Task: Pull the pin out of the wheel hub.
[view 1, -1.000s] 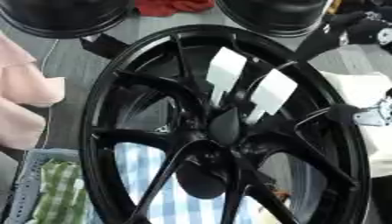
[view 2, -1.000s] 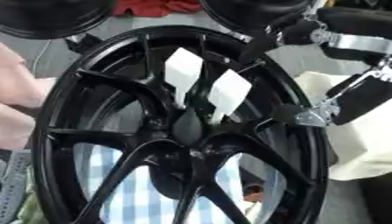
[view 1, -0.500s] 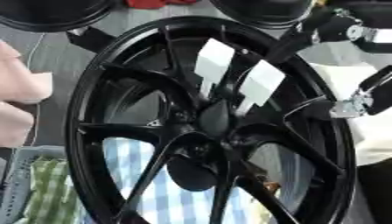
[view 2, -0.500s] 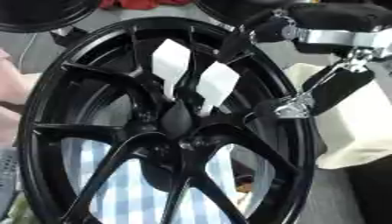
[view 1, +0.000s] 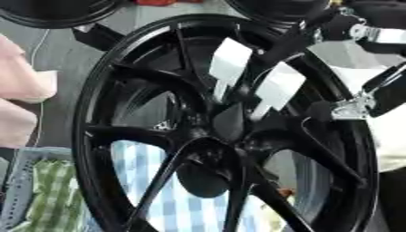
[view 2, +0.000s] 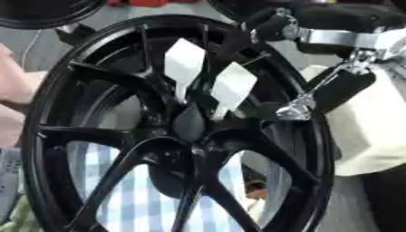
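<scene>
A large black wheel with thin spokes stood upright and filled almost the whole view. Its hub sat near the middle of the picture, where the spokes met. Two white, thick, block-shaped pieces and stuck out from the hub area, pointing up and to the right, their narrow ends running down toward the hub. I could not tell which part was the pin itself, nor how deep it sat.

My right hand came in from the upper right, black with silver joints. It lay against the right side of the wheel's rim, with a silver tip close to the spokes, just beside the lower white piece. I could not tell whether my fingers were spread or curled, or whether they touched the piece. My left hand did not show.

Through the gaps between the lower spokes a blue and white checked cloth appeared behind the wheel. At the lower left lay a green checked cloth inside a grey basket. A pale pink shape sat at the left edge. A white bulky object lay to the right of the wheel. Two more dark round shapes sat along the top edge.
</scene>
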{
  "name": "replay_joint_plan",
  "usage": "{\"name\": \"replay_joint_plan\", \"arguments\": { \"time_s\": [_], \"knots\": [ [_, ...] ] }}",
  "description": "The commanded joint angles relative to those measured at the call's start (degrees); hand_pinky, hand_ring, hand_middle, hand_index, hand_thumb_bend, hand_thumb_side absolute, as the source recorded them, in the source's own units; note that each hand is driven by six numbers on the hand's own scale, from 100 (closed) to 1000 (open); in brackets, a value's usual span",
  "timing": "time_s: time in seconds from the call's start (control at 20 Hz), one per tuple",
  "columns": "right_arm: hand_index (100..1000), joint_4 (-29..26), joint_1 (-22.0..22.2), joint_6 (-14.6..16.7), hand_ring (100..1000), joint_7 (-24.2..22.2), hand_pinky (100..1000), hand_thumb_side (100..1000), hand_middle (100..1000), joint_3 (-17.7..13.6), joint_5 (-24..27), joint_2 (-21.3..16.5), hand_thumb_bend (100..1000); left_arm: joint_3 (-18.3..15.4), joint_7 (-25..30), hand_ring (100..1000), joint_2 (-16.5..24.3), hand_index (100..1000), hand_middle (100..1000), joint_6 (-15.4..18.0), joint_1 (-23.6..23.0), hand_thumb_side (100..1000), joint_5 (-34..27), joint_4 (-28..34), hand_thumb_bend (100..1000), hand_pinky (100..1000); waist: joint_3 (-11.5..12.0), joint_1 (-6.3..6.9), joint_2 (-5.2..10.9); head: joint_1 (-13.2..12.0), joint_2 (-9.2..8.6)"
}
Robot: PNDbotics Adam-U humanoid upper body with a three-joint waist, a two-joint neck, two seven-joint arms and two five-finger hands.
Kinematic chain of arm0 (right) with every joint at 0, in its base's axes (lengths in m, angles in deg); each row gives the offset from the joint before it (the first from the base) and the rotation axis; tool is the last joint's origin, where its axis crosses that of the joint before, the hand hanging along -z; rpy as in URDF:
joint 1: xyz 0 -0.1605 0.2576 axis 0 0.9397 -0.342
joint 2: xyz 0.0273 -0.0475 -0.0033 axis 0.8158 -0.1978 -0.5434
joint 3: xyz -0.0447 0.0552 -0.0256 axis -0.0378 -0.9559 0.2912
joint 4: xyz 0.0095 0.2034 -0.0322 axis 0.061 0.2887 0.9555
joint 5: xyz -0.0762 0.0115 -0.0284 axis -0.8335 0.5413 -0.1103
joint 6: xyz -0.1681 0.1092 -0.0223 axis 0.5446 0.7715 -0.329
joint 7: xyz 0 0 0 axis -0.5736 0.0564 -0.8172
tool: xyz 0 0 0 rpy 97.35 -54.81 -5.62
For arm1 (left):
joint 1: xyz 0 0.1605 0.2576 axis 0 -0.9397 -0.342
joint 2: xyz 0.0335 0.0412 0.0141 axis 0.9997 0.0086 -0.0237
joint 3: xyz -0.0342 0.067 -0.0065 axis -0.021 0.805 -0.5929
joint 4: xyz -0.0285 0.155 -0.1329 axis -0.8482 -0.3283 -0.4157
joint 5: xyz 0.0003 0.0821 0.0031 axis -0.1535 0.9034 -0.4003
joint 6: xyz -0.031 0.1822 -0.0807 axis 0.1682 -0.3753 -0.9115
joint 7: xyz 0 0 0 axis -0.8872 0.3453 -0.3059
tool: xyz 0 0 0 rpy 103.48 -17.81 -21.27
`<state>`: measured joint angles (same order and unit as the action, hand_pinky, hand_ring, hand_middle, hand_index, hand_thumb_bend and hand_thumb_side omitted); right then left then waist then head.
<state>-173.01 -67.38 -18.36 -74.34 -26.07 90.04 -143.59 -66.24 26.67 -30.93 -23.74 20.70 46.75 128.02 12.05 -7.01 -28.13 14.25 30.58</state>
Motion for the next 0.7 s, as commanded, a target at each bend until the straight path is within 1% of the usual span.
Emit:
{"name": "replay_joint_plan", "arguments": {
  "time_s": [0.05,0.4,0.7],
  "knots": [
    [870,-0.38,-0.56,-0.11,846,0.43,837,100,825,-0.59,-0.71,-1.22,381,-0.08,0.09,666,0.59,769,656,-0.11,0.43,724,-0.17,1.15,127,844,0.16,0.17,1.03,0.35,-0.97],
    [860,-0.38,-0.25,-0.68,842,0.29,833,100,817,-0.54,-1.61,-0.89,371,-0.1,0.11,666,0.39,768,656,-0.24,0.4,727,-0.08,1.15,130,845,0.59,-0.32,0.79,0.53,-1.35],
    [834,-0.38,0.29,-1.42,836,-0.28,830,100,794,-0.21,-2.63,-0.37,349,-0.13,0.09,665,0.26,766,653,-0.37,0.38,728,0.0,1.15,131,845,0.74,-0.56,0.49,0.7,-1.26]
  ]
}}
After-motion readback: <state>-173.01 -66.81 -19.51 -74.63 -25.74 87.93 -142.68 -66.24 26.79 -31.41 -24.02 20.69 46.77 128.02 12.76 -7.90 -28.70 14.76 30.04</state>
